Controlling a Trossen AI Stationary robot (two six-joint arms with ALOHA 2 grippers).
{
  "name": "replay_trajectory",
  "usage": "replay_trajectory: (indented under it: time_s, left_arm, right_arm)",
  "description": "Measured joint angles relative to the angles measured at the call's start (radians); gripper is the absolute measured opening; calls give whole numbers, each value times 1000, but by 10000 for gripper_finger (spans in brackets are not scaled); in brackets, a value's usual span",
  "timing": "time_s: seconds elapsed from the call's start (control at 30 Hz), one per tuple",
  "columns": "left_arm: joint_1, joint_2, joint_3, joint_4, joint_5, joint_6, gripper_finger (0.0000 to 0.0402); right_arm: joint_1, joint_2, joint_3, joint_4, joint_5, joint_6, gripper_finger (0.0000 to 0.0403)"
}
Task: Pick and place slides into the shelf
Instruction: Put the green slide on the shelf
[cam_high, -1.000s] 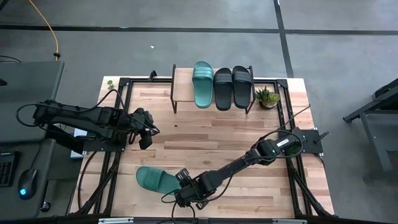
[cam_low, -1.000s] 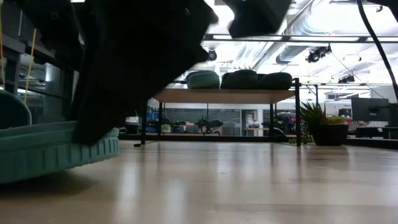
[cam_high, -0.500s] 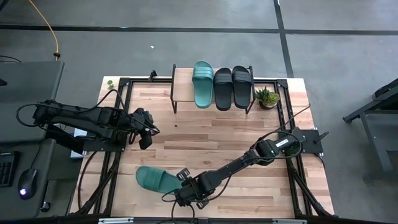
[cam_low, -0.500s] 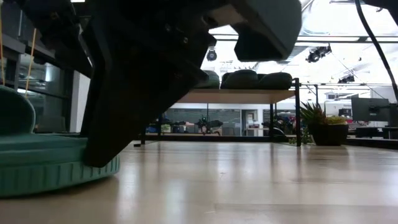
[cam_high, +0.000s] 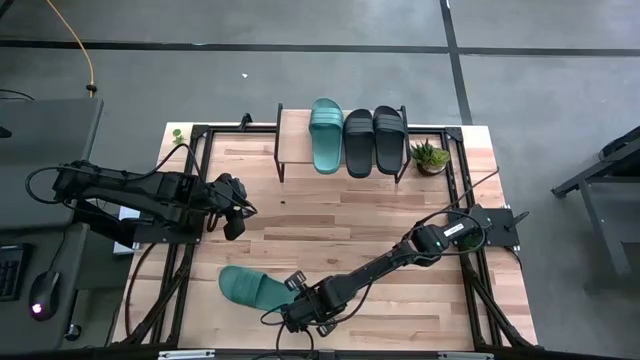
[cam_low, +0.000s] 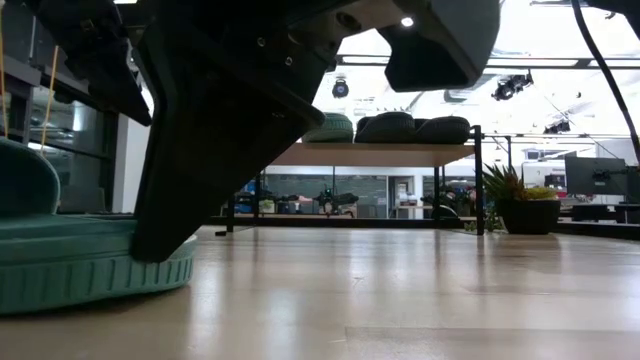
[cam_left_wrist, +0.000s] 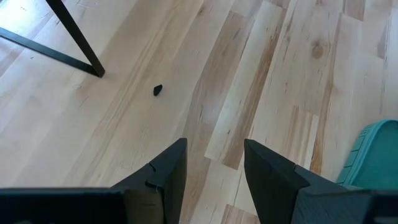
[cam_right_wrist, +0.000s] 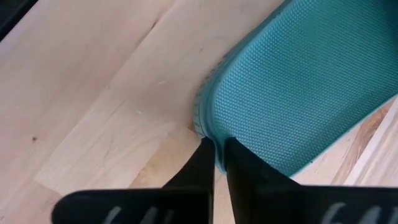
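One teal slide (cam_high: 245, 287) lies sole down on the table near its front edge, strap end toward the left; the low view shows it as well (cam_low: 70, 265). My right gripper (cam_high: 290, 300) is shut on its heel end. The shelf (cam_high: 292, 130) stands at the far edge, with another teal slide (cam_high: 326, 133) and two black slides (cam_high: 358, 140) (cam_high: 389, 137) lying on its plank top. My left gripper (cam_left_wrist: 214, 152) hovers open over bare wood at the table's left middle (cam_high: 235, 225), holding nothing. My right gripper pinches the raised rim of the teal slide's heel end (cam_right_wrist: 208, 121) between its two fingers (cam_right_wrist: 239, 158). The fingers slant steeply down from the table's right side. The slide lies flat on the table (cam_low: 100, 290), not lifted.
A small potted plant (cam_high: 430, 155) stands right of the shelf at the far right. Black frame rails (cam_high: 200, 180) run along the table's edges. Bare wood lies between the slide and the shelf. A small dark speck (cam_left_wrist: 157, 90) sits on the wood ahead of my left gripper.
My right gripper has shut, taking hold of the rim at the teal slide's heel end, without moving across the table. The slide stays on the table.
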Motion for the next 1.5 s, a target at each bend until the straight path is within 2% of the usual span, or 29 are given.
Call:
replay_trajectory:
  time_s: [0.13, 0.43, 0.6, 0.93, 1.5]
  left_arm:
    - [0, 0, 0, 0, 0, 0, 143]
    - [0, 0, 0, 3, 0, 5, 143]
    - [0, 0, 0, 34, 0, 16, 143]
    - [0, 0, 0, 63, 0, 23, 143]
    - [0, 1, 46, 62, -55, 37, 143]
  right_arm:
    - [0, 0, 1, -21, 5, 5, 2]
    - [-12, -11, 1, -123, 95, 14, 1]
    - [-31, -51, -2, -214, 200, 67, 0]
    - [-47, -132, -1, -266, 304, 115, 0]
    - [-65, -216, 1, -269, 366, 161, 0]
